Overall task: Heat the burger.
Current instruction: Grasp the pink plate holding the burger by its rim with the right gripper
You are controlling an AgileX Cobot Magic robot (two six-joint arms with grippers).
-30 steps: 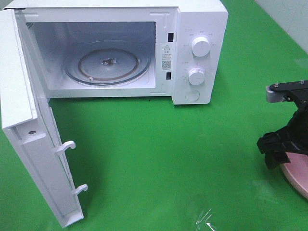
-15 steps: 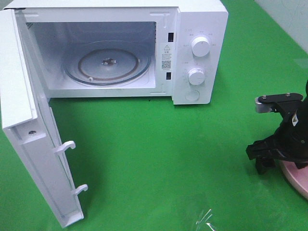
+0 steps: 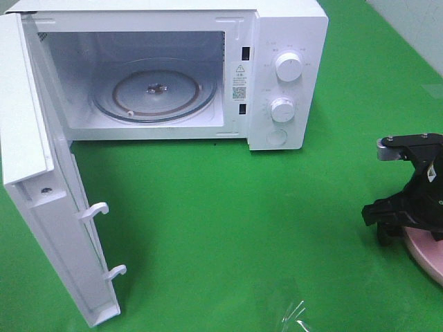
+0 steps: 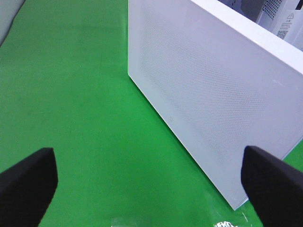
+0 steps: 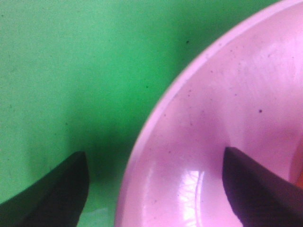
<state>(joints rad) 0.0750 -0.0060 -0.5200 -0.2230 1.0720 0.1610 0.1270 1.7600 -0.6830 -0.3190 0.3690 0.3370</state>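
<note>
The burger is out of view; only a sliver of orange shows at the edge of the right wrist view, too little to identify. The pink plate (image 3: pixel 427 261) lies at the right edge of the table, partly under my right arm. My right gripper (image 3: pixel 387 232) is open, low over the plate's left rim. In the right wrist view the gripper (image 5: pixel 156 189) straddles the plate rim (image 5: pixel 161 118), one finger over the green cloth, one over the plate. My left gripper (image 4: pixel 151 184) is open and empty, beside the microwave door (image 4: pixel 213 94).
The white microwave (image 3: pixel 284 41) stands at the back with its door (image 3: pixel 41 200) swung wide open to the left. Its glass turntable (image 3: pixel 154 93) is bare. A scrap of clear plastic (image 3: pixel 297 315) lies at the front edge of the green cloth.
My right gripper moved left and down to the plate's rim, then shifted slightly back to the right. The microwave and its door have not moved.
</note>
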